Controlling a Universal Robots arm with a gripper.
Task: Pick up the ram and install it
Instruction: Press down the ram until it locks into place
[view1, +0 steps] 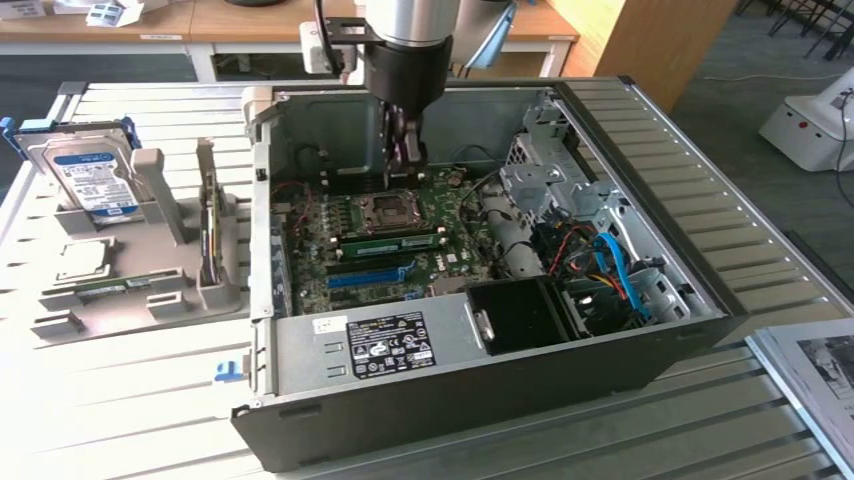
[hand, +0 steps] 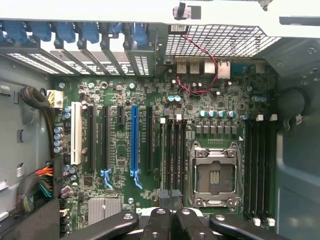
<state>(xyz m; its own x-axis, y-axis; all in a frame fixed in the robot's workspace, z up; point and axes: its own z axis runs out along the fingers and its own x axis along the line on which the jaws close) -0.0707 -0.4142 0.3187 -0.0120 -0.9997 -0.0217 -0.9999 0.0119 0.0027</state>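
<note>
We see our gripper (view1: 403, 158) closed with nothing between its fingers (hand: 159, 220), hanging inside the open computer case (view1: 694, 300). Just below the fingertips lies the motherboard (hand: 150, 100), with the empty processor socket (hand: 214, 175) close beside them. A little beyond sits what looks like the ram (view1: 390, 240), lying in its slot.

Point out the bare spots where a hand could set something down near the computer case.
Free: slatted table in front of the grey holder rack, and the strip right of the case. Crowded: the motherboard under the gripper.
</note>
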